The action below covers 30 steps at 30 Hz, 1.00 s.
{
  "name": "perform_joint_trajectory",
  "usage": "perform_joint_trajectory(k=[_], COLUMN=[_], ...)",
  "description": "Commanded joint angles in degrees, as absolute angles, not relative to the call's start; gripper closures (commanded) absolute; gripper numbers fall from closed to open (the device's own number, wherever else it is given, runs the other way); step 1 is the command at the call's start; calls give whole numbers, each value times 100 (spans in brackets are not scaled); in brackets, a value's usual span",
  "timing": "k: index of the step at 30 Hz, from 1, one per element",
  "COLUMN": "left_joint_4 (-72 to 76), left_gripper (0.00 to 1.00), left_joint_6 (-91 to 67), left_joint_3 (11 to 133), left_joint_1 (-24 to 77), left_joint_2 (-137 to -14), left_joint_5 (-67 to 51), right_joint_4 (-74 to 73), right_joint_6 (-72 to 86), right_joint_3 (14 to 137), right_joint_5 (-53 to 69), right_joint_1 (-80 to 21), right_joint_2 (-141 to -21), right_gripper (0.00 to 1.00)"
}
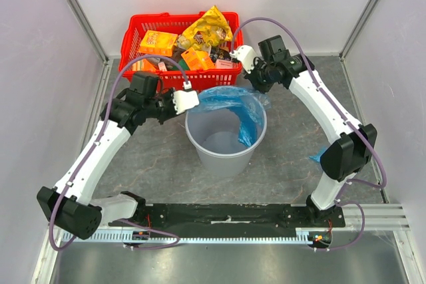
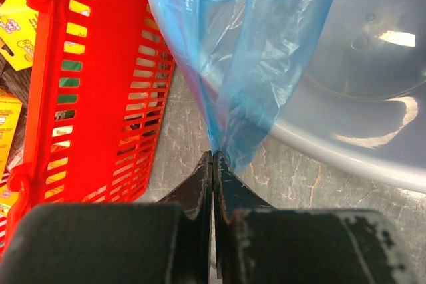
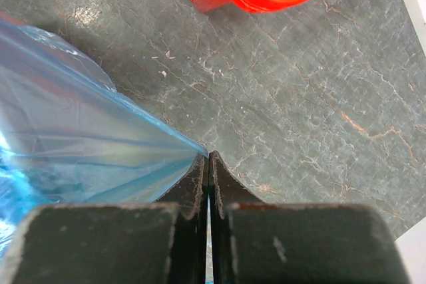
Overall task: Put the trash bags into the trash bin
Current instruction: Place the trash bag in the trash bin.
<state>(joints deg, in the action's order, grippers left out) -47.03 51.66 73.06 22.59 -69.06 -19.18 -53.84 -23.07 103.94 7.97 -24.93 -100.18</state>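
Seen from above, the thin translucent bright-blue plastic trash bag (image 1: 236, 106) stretches across the far rim of the round light-grey plastic trash bin (image 1: 223, 161), partly hanging inside. The red plastic mesh basket (image 1: 219, 78) stands just behind, crowding both arms. In the left wrist view, the left tool (image 2: 213, 161) is clenched on a gathered corner. In the right wrist view, the right tool (image 3: 208, 159) pinches the opposite edge above the grey marbled tabletop (image 3: 299, 98). The film looks light, limp and slippery, so bunched edges seem the safest hold.

Left tool (image 2: 213, 156) pinching trash bag (image 2: 253, 44); grey trash bin (image 2: 373, 98) right, red basket (image 2: 100, 111) left.
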Motion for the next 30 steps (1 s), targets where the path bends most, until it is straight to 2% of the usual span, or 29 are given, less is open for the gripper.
perform_joint_trajectory(k=[1,17,30], left_joint_4=[-4711,-4553,-4219], left_gripper=[98,98,98], left_joint_6=[5265,5045,5036], left_joint_3=[7146,6627,6126], left_joint_1=[2224,2224,2224], left_joint_2=[-6724,-6566,-6478], left_joint_5=[-1986,-2452,-2312], right_joint_4=[-5203,-4948,-4650], right_joint_6=[-2382,-2303,-2303], right_joint_3=[10196,9536,8912], right_joint_5=[641,738,677], right_joint_1=[-2259,-2180,-2048], right_joint_2=[-9800,-9677,-9562], right_gripper=[100,100,100])
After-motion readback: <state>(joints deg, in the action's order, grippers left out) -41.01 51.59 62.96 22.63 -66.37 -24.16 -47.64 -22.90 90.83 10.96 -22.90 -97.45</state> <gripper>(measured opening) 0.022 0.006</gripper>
